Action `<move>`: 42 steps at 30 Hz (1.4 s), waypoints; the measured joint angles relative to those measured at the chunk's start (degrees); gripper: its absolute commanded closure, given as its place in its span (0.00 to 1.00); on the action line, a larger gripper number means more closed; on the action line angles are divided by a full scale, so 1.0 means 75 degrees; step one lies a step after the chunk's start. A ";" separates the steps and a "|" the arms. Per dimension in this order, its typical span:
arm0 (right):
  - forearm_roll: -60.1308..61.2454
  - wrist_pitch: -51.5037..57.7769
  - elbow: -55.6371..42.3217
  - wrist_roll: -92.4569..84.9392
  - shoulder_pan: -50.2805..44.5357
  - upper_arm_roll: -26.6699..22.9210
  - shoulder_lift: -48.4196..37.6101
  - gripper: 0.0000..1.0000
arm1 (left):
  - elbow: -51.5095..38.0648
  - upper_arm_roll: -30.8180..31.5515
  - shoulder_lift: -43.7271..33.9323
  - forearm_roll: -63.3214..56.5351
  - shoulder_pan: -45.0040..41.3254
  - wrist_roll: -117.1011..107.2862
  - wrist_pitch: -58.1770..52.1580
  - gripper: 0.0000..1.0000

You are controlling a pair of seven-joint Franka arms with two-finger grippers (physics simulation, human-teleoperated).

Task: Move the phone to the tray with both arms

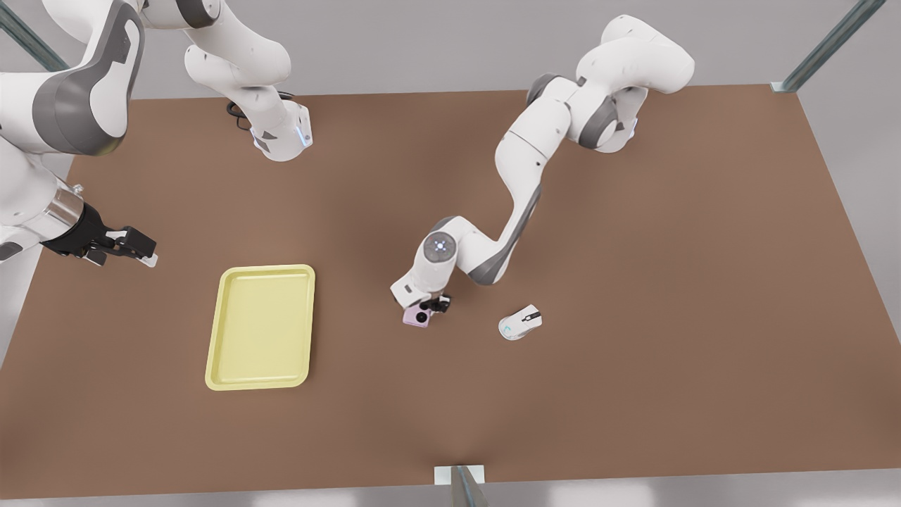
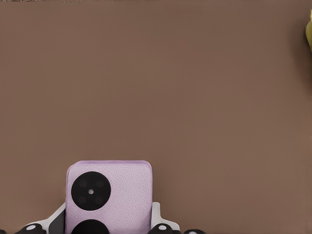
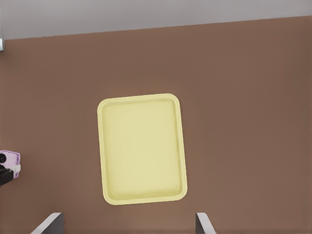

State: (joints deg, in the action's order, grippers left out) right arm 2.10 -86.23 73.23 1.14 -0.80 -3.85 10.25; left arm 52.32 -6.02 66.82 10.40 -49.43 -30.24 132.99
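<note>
Mouse (image 1: 520, 323) beside phone (image 1: 417, 316), tray (image 1: 260, 327) apart

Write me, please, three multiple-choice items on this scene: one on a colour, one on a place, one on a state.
1. The tray is: A blue; B pale yellow; C red.
2. The mouse lies: A in the tray; B on top of the phone; C on the table, at the front view's right of the phone.
3. The right gripper, beside the tray at the front view's left, has jaws: A open and empty; B shut on the mouse; C shut on the phone.

B, as both views show it; C, it rests on bare table; A, its jaws stand apart, while the left gripper clasps the phone.
</note>
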 measured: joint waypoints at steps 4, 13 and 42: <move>0.0005 0.0349 -0.0183 -0.0002 0.0016 -0.0003 -0.0209 0.00 | -0.0028 -0.0002 0.0029 -0.0050 -0.0043 -0.0433 0.0296 0.00; -0.0224 0.0951 -0.0420 -0.0007 -0.0693 0.0314 0.0278 0.00 | 0.0345 -0.0361 -0.3447 -0.0043 0.3208 -0.0048 -0.3825 0.00; -0.0274 -0.3092 -0.0530 0.6466 -0.4914 0.0327 0.5035 0.00 | 0.3093 0.1602 -0.6364 -0.1693 0.5878 0.3701 -0.6148 0.00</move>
State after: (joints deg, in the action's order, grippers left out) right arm 0.04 -109.42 69.25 49.64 -37.65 -1.40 48.01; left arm 75.53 6.00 19.09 -2.30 -5.34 -2.48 86.88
